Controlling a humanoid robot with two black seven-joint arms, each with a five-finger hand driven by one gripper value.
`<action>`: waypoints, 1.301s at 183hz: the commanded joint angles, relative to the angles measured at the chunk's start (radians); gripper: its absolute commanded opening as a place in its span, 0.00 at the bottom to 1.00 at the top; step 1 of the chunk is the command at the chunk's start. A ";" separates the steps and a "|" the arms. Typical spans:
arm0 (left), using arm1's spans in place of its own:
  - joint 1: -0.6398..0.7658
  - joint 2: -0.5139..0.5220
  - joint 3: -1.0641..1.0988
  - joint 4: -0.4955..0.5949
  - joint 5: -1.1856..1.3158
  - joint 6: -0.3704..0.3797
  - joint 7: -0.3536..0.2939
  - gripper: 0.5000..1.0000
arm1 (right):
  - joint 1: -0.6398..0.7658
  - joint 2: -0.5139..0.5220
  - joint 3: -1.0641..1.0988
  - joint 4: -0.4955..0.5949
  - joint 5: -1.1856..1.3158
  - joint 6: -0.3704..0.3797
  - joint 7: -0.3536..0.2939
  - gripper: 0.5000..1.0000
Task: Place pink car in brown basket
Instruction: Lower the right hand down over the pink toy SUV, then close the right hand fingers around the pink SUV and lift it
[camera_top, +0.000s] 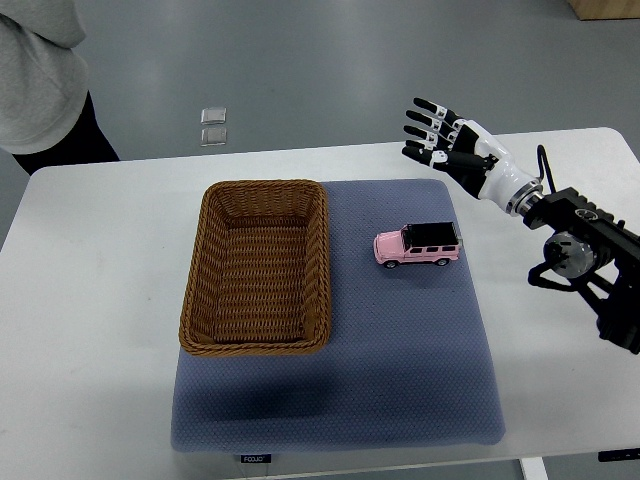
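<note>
The pink car (417, 244) is seen standing on its wheels on the blue-grey mat (420, 390), side-on to the camera, with its black roof uppermost. It is set just to the right of the brown basket (319, 262), apart from the wicker wall, so that only a short carry to the left is called for. The basket lies on the mat's left part with its long sides running away from the robot; nothing is seen inside it. The mat itself is spread over the white tabletop (100, 300), probably to keep the things from sliding.

The right hand (445, 145) is held above the mat's far right corner, beyond the car and well apart from it. Its fingers are spread and nothing is grasped. The palm appears turned toward the car, which suggests that an approach from above and behind is being prepared; this is judged, not seen. The grasp is not yet made, so the task stands at its beginning.

The left arm is not shown. Part of a person in a grey sleeve (35, 75) is seen at the far left corner, clear of the work.
</note>
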 joint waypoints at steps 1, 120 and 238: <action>0.000 0.000 0.000 -0.001 0.000 0.000 0.000 1.00 | 0.121 -0.098 -0.165 0.047 -0.312 0.040 0.001 0.83; -0.008 0.000 0.000 0.004 0.000 0.000 0.000 1.00 | 0.304 -0.123 -0.673 0.060 -0.532 -0.142 0.000 0.83; -0.008 0.000 0.000 0.009 0.000 0.000 0.000 1.00 | 0.261 -0.126 -0.692 0.059 -0.544 -0.168 0.000 0.35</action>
